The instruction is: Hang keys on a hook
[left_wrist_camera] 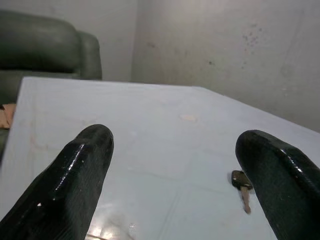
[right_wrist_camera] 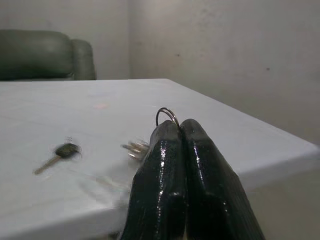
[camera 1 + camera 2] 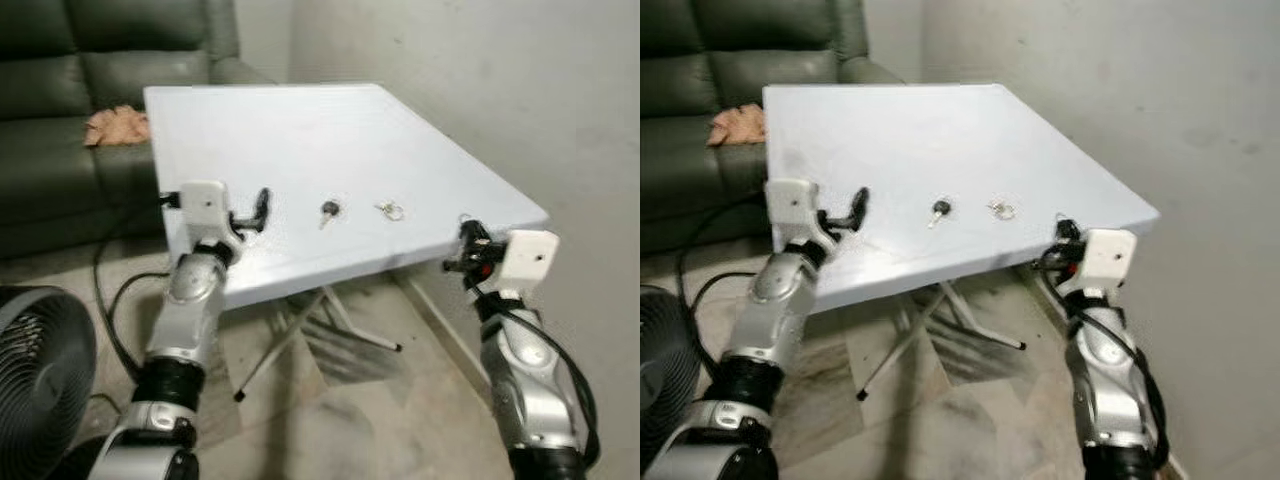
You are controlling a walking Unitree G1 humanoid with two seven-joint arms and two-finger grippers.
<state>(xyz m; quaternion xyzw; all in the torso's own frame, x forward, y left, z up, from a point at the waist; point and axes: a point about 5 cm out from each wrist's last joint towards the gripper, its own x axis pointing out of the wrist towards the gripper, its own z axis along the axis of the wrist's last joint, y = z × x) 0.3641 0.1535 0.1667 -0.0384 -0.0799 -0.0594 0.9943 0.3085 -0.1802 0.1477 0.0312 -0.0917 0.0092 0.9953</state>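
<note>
Pinching a thin wire ring (image 2: 166, 114) in the clamped right claw (image 2: 177, 131) off the white square worktop's (image 3: 300, 130) near corner, leaving the silver key bunch (image 3: 390, 210) lying just leftward, farther from the spread left claw (image 1: 175, 137).

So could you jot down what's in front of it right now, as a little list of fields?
surface: white folding table, by a grey wall
on table: black-headed key; small key ring to its right
left gripper: over the near table edge, fingers open
right gripper: at the table's near right corner, fingers pressed together, a metal ring at their tips
behind: dark sofa with an orange cloth
floor: fan
</note>
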